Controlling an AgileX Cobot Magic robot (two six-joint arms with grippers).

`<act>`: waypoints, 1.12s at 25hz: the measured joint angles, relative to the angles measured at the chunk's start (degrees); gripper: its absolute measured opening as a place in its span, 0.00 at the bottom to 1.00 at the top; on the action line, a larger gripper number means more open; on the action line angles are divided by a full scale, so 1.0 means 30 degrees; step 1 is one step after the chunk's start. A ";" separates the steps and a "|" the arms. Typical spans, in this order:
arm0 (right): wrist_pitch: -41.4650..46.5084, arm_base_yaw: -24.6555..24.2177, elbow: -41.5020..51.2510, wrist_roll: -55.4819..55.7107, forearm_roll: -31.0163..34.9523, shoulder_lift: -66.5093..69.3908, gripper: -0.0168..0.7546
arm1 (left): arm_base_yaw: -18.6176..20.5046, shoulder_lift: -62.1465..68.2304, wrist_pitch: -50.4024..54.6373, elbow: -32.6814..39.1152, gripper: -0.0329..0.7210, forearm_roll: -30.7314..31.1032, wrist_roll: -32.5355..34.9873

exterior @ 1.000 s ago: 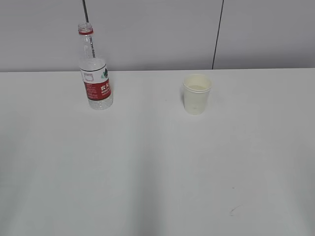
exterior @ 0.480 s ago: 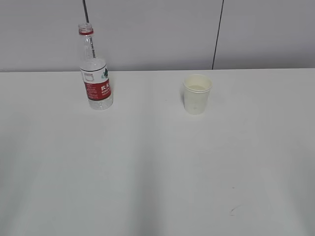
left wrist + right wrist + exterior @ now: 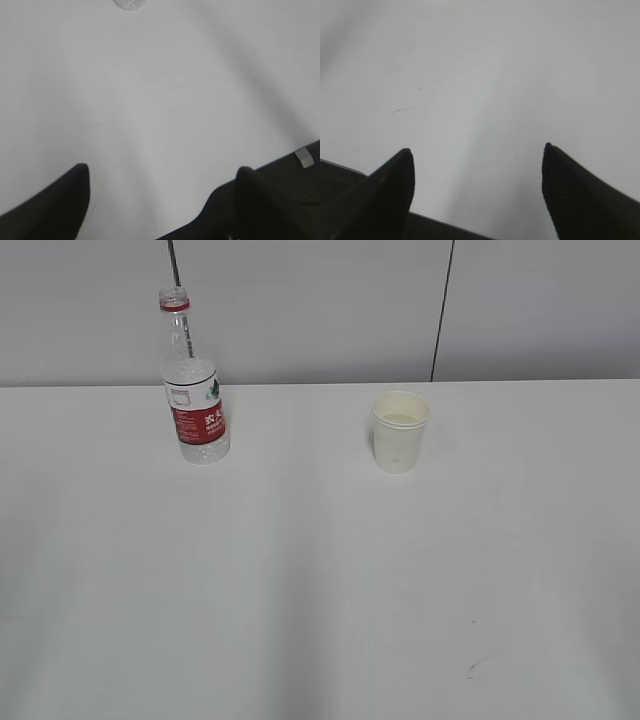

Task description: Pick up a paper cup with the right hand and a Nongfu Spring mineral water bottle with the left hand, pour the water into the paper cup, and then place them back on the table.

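White bench stretching wide under a pale grey wall split by two dark vertical seams. Standing upright at the far left of the bench, near the wall: bottle, clear plastic, no cap on, red ring at the neck, red-and-white label round the middle, only a little water at the bottom as far as can be told. Standing upright to the right of it and well apart: paper cup, cream-white, rolled rim, mouth open, contents hard to judge. Both resting on the bench, nothing touching them. A small dark scuff on the near right of the surface.

Seen from the left wrist: left claw spread open over bare bench, black fingers at the bottom corners, nothing between them; only the rounded clear base of the bottle peeking in at the top edge, far ahead. Seen from the right wrist: right claw likewise open and empty, two dark pointed tips over plain white surface with a faint scratch; cup out of that view.
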 joint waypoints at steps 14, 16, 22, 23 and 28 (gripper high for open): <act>-0.0082 -0.7534 0.0000 0.0000 0.0094 -0.0475 0.78 | 0.7932 -0.1681 0.0000 0.0000 0.75 0.0000 0.0000; -0.0082 -0.8166 0.0000 0.0000 0.0094 -0.1211 0.78 | 0.8549 -0.2274 0.0015 0.0000 0.75 0.0000 0.0000; -0.0082 -0.8584 0.0000 0.0000 0.0051 -0.2205 0.78 | 0.9126 -0.3499 0.0018 0.0000 0.75 0.0000 0.0000; -0.0082 -0.8584 0.0000 0.0000 0.0051 -0.2205 0.78 | 0.9126 -0.3747 0.0049 0.0000 0.75 0.0000 0.0000; -0.0082 -0.8584 0.0000 0.0000 0.0021 -0.2205 0.78 | 0.9126 -0.4468 0.0115 0.0000 0.75 0.0000 0.0000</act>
